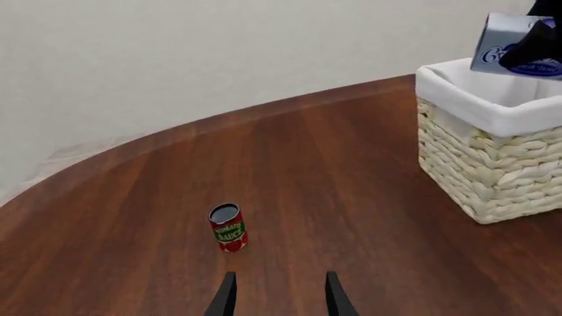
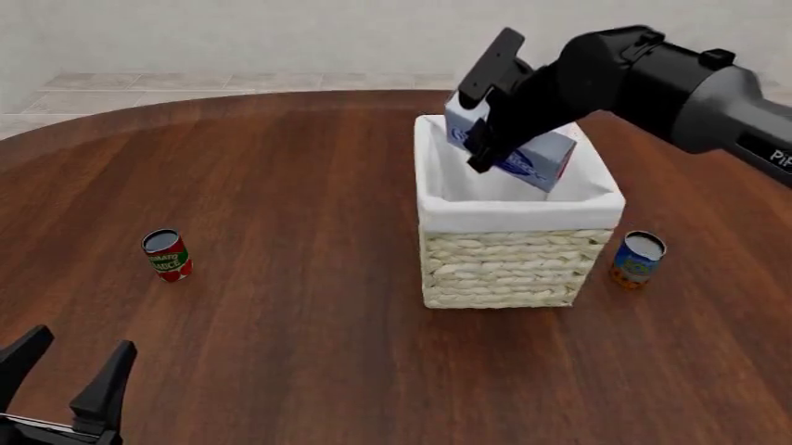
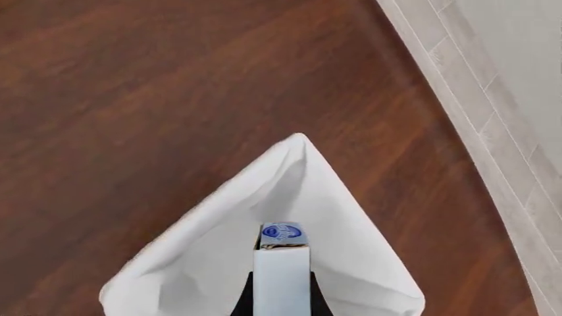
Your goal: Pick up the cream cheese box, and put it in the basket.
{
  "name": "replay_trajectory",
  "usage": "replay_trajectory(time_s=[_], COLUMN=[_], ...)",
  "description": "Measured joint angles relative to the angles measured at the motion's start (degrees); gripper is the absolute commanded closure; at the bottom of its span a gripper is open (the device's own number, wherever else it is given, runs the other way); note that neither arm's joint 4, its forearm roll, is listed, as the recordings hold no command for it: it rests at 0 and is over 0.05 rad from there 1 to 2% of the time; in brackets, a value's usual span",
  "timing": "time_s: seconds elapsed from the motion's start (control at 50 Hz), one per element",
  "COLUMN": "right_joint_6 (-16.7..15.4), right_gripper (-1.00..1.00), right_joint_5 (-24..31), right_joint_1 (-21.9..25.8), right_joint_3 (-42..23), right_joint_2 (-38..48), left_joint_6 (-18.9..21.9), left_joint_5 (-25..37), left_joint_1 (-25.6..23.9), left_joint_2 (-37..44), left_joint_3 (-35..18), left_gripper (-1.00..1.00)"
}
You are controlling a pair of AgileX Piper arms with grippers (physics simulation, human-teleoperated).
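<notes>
Closest to us in the front view, our left gripper (image 2: 69,371) hangs low over the near left of the table (image 2: 285,306), its two dark fingers (image 1: 225,296) spread apart with nothing between them. Just ahead of it on the wood stands a small red tomato sauce can (image 2: 166,255), upright and well apart from everything else. Our right gripper (image 2: 477,139) reaches in from the right and is clamped on the cream cheese box (image 2: 526,153), which we hold tilted above the open mouth of the basket (image 2: 507,269), its lower end dipping within the white cloth liner (image 2: 514,215). From the right wrist view the box (image 3: 282,276) sits edge-on between the fingertips, with the liner's white folds (image 3: 220,263) spread beneath it. We see a small blue can (image 2: 637,259) standing upright just beside the basket's right wall, on the table.
</notes>
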Motion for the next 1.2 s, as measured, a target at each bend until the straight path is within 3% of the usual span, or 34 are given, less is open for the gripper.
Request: replay_trajectory(time_s=[0.28, 0.66, 0.68, 1.2], right_joint_6=[-1.7, -0.4, -0.3, 0.5], right_gripper=[1.00, 1.00, -1.00, -1.00], right_joint_5=[-1.0, -1.2, -1.2, -2.9], right_joint_1=[-1.0, -0.6, -0.6, -1.1], right_joint_3=[0.0, 0.3, 0.4, 1.8], right_joint_2=[1.7, 2.6, 2.6, 1.9], left_joint_6=[0.0, 0.1, 0.1, 0.1], left_joint_5=[-0.2, -0.6, -0.6, -0.7], left_joint_1=[-0.2, -0.4, -0.4, -0.5], left_joint_2=[0.4, 0.9, 0.9, 1.0], left_joint_3=[0.0, 0.0, 0.0, 0.0], left_gripper=[-1.00, -1.00, -1.00, -1.00])
